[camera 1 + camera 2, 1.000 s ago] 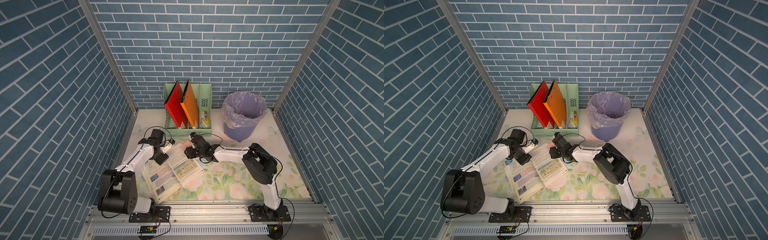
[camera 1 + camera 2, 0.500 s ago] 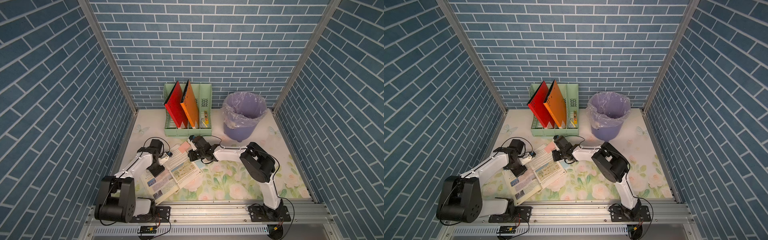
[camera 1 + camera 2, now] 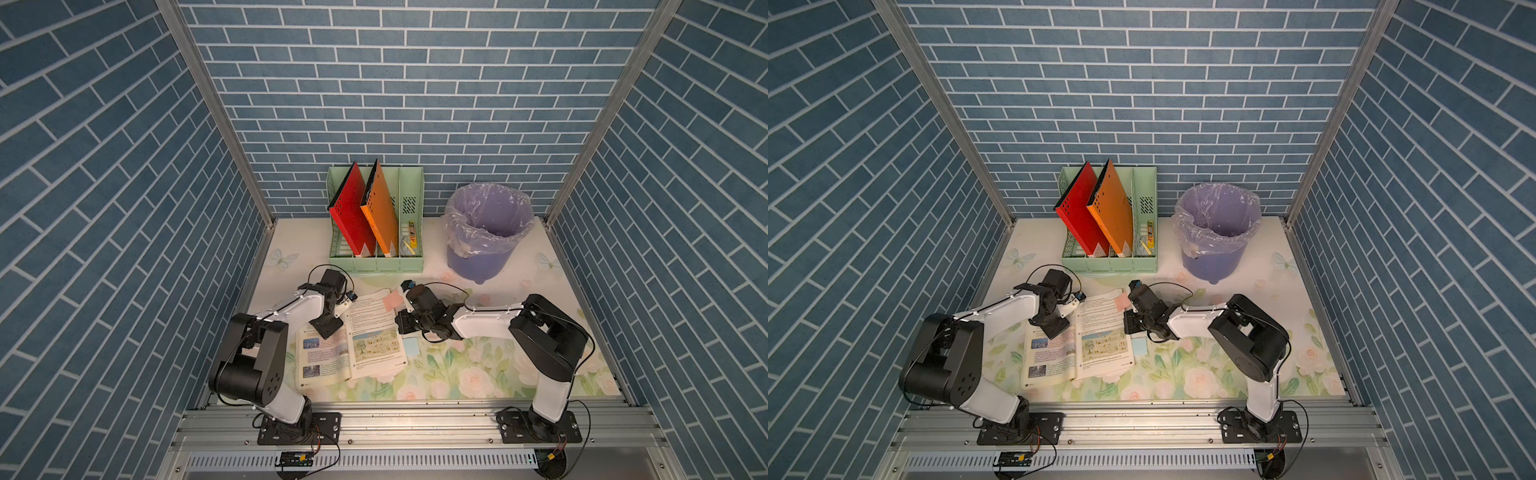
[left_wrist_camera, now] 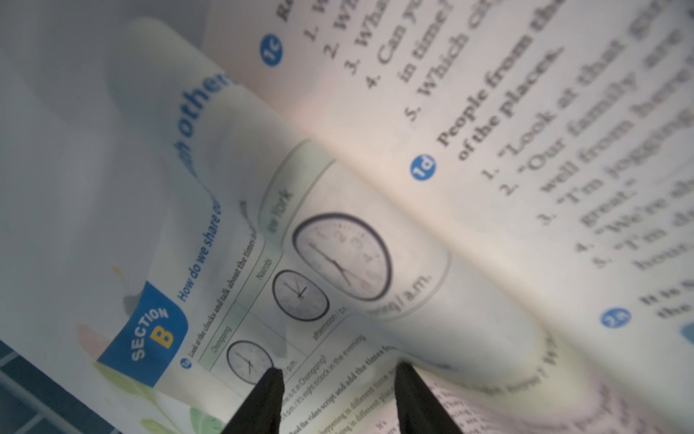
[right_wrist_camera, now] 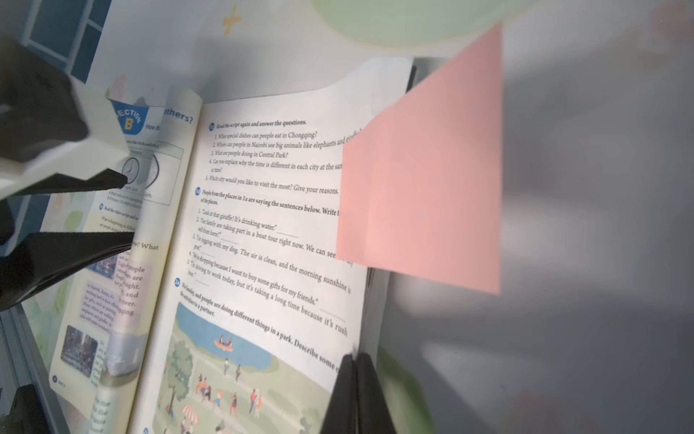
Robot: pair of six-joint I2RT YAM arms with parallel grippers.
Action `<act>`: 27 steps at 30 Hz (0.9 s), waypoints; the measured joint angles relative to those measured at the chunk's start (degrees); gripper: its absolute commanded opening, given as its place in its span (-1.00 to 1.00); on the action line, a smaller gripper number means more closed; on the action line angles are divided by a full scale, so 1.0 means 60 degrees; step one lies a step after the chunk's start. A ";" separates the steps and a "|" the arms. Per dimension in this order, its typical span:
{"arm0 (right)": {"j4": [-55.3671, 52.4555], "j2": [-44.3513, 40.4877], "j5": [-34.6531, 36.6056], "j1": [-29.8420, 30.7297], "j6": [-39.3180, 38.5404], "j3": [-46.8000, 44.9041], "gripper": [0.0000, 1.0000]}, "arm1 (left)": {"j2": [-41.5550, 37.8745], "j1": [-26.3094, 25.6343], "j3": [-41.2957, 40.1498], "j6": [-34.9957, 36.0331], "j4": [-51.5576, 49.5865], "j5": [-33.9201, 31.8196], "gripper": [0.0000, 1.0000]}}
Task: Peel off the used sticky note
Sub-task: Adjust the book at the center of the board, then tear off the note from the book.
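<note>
An open textbook (image 3: 365,340) (image 3: 1084,349) lies on the floral table. A pink sticky note (image 3: 392,300) (image 3: 1122,301) (image 5: 424,180) sits on the far outer corner of its right page and juts past the edge. A light blue sticky note (image 3: 411,345) (image 3: 1140,345) lies flat by the book's right edge. My left gripper (image 3: 327,328) (image 4: 340,370) (image 5: 124,210) is open, its tips pressing on the left page. My right gripper (image 3: 401,326) (image 5: 355,357) is shut, with its tips at the right page's outer edge, between the two notes. Whether paper is pinched I cannot tell.
A green file holder (image 3: 376,266) with a red and an orange folder stands at the back. A purple bin (image 3: 486,232) lined with a clear bag stands at the back right. Blue brick walls close in both sides.
My right gripper has shut and moved right and toward the front, while the book has turned and its pink note has shifted the same way. The left gripper has shifted slightly forward on the left page.
</note>
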 measured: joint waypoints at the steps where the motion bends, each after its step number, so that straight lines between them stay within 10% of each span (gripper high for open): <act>1: 0.0058 -0.0295 0.0138 -0.0011 0.0117 -0.0361 -1.00 | 0.0127 -0.0248 0.0124 -0.0095 0.0175 -0.0011 0.07; 6: 0.0368 -0.1778 0.0685 -0.0036 0.0845 -0.2193 -1.00 | 0.0794 -0.1497 0.0834 -0.0408 0.0732 0.0080 0.08; 8: 0.0240 -0.2299 0.0820 -0.0066 0.1086 -0.2739 -0.46 | 0.1027 -0.1832 0.1246 -0.0463 0.0707 0.0262 0.09; 12: -0.0484 -0.2994 0.0918 -0.0208 0.1133 -0.2940 0.01 | 0.1122 -0.2062 0.2211 -0.0474 0.0117 0.0732 0.11; 27: -0.0743 -0.3730 -0.1606 -0.3705 0.0568 -0.3078 0.05 | 0.2685 -0.4018 0.5289 -0.1169 -0.0911 0.2878 0.07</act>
